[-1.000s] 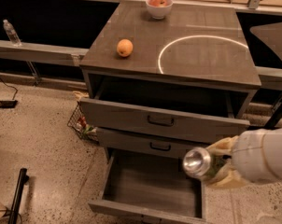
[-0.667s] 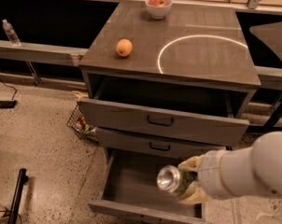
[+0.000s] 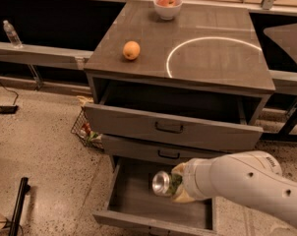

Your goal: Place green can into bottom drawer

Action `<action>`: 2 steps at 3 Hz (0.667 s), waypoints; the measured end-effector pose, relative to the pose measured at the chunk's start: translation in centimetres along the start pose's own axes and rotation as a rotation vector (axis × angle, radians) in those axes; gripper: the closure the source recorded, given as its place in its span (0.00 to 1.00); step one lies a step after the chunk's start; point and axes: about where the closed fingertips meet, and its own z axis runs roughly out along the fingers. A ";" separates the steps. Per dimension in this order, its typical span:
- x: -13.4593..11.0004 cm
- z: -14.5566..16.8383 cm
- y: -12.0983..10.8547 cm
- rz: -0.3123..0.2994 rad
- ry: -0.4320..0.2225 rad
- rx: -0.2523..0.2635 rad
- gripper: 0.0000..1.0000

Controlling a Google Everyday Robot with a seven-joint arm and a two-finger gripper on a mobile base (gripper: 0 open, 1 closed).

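Note:
The green can [image 3: 163, 183] shows its silver end and a bit of green body. My gripper [image 3: 178, 186] is shut on the green can and holds it over the open bottom drawer [image 3: 133, 200], above its grey floor near the middle. The white arm comes in from the lower right and hides the drawer's right part. The fingers are mostly wrapped in a pale cover.
The top drawer [image 3: 173, 127] is pulled partly out above; the middle drawer [image 3: 153, 151] is nearly shut. An orange [image 3: 132, 50] and a white bowl [image 3: 167, 6] sit on the cabinet top. A wire basket [image 3: 87, 132] stands on the floor at the cabinet's left.
The arm has carried the can from the right of the cabinet leftward and down, so it is now over the open bottom drawer.

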 end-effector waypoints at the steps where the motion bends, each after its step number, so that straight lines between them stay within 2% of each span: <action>1: 0.6 4.0 -5.4 0.053 -0.011 0.049 1.00; 2: -0.9 4.5 -7.6 0.046 -0.032 0.065 1.00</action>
